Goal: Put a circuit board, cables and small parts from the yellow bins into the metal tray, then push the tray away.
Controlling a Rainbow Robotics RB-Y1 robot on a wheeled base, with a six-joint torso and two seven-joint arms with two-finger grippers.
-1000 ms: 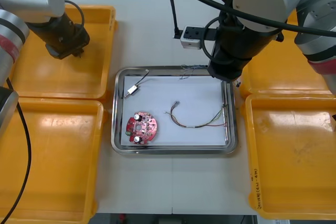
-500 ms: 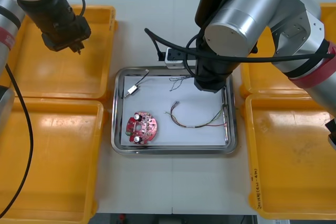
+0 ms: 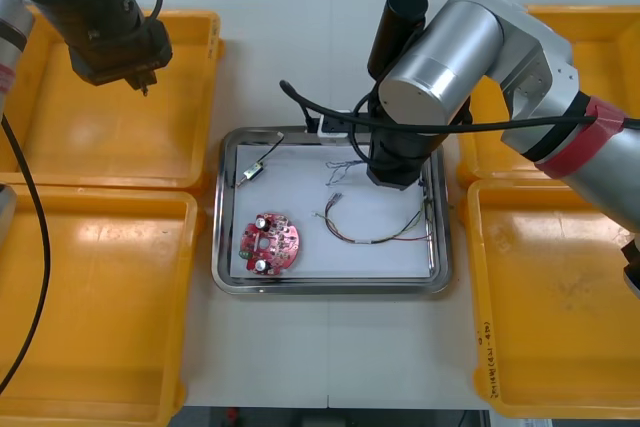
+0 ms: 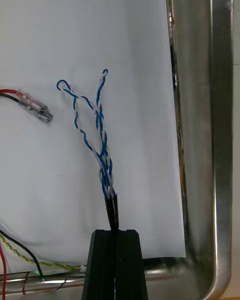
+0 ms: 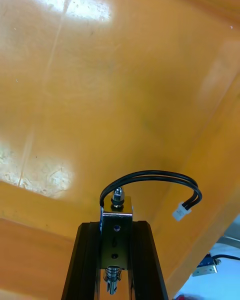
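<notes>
Moved since a second ago: left gripper [image 3: 141, 84], now nearer the far edge of the far-left yellow plastic bin [image 3: 100, 152]; right gripper [image 4: 115, 235], lowered near the far-right corner of the shallow metal tray [image 3: 217, 217].
Left gripper: fingers clamped on a small boxy metal part [image 5: 116, 214] with a looped black lead [image 5: 150, 176], above the bin floor.
Tray, white inside: small boxy metal part with black lead, far-left corner; round red circuit board [image 3: 268, 242], near-left corner; red and yellow cable [image 3: 375, 235], toward the right edge.
Right gripper: fingers pinched on the black-sleeved end of a twisted blue and white cable [image 4: 102, 150], loose ends over the white lining.
</notes>
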